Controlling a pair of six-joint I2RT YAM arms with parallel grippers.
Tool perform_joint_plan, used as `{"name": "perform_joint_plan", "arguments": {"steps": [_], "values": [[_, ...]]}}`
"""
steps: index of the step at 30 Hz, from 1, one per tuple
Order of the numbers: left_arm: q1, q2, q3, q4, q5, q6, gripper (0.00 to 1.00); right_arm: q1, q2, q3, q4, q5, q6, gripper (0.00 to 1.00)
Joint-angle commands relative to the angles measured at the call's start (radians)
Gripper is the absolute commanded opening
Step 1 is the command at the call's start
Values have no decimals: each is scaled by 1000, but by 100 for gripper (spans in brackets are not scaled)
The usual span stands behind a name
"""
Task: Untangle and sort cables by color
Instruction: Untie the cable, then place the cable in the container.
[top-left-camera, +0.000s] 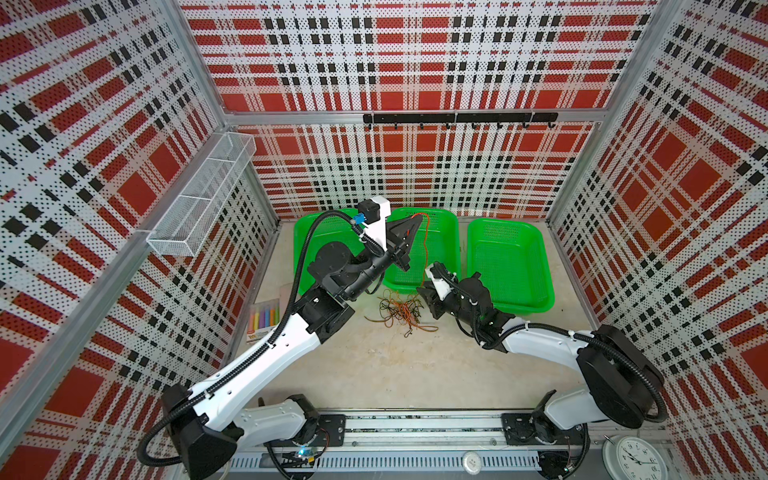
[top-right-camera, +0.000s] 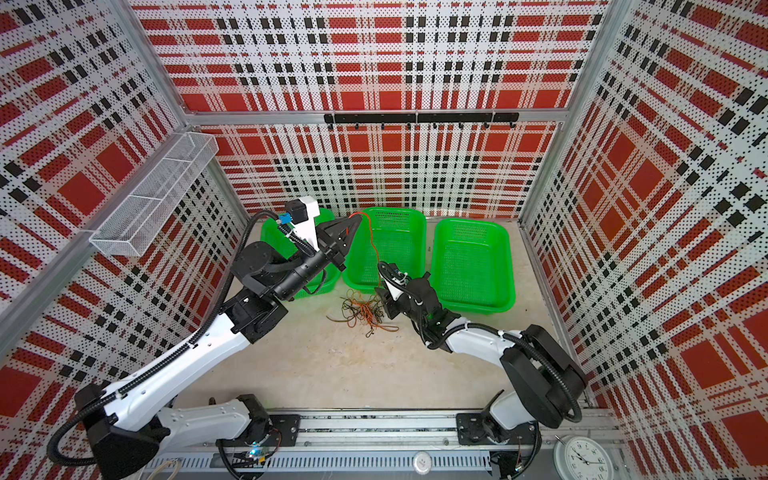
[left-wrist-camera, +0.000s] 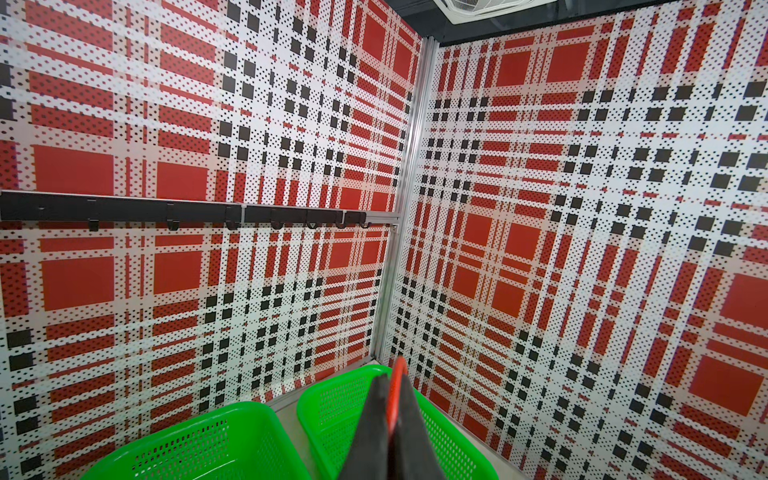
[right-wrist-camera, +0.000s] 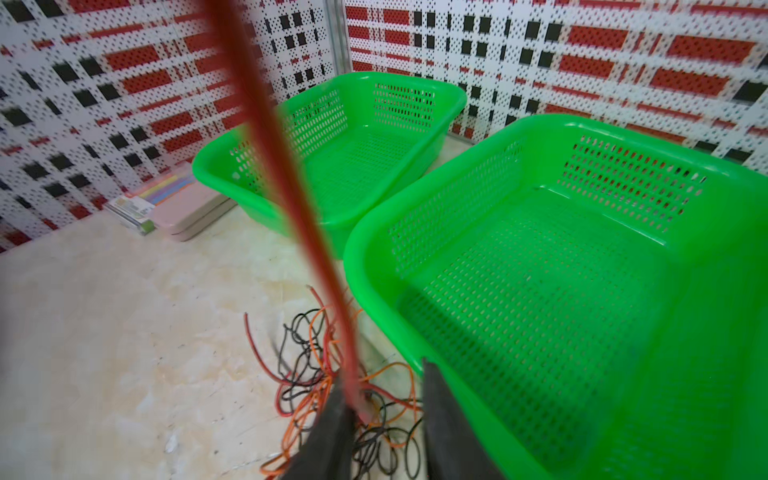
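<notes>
We are pinching a thin red cable (right-wrist-camera: 309, 245) between the pressed-together fingers of the left gripper (left-wrist-camera: 392, 379), above perforated green baskets (right-wrist-camera: 540, 122). Our right gripper (right-wrist-camera: 386, 374) is standing slightly spread beside this strand. The curly cables (top-left-camera: 399, 309) are lying tangled at the centre of a top view.

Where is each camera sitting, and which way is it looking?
Top views: high at the front, looking down toward the back wall; both show left arm, right arm, baskets, pile.
Left wrist: on the raised left arm, facing a wall corner; left gripper shows, shut on the red cable.
Right wrist: low on the right arm, facing baskets and pile; open right gripper shows.
Shared: both wrist views show the red cable.
</notes>
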Motion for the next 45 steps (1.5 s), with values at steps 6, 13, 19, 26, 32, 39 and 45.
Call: {"name": "perform_joint_plan", "arguments": {"steps": [6,13,19,26,32,39,45], "values": [[49,-94,-60,-18,-3,-13,0,6,-141,57,-72,127,19,0],[79,-149,-173,-16,-23,-38,0,6,-232,138,-216,108,17,0],[93,-180,-262,-6,-43,-53,0,6,-255,210,-323,111,-15,0],[107,-201,-339,34,-51,-78,0,6,-293,274,-396,129,-65,0],[114,-187,-361,43,-30,-90,0,-37,-300,346,-524,159,-63,0],[115,-105,-388,118,32,-141,8,-148,-355,399,-593,136,9,0],[114,9,-366,186,104,-185,37,-186,-391,467,-635,135,-25,0]]}}
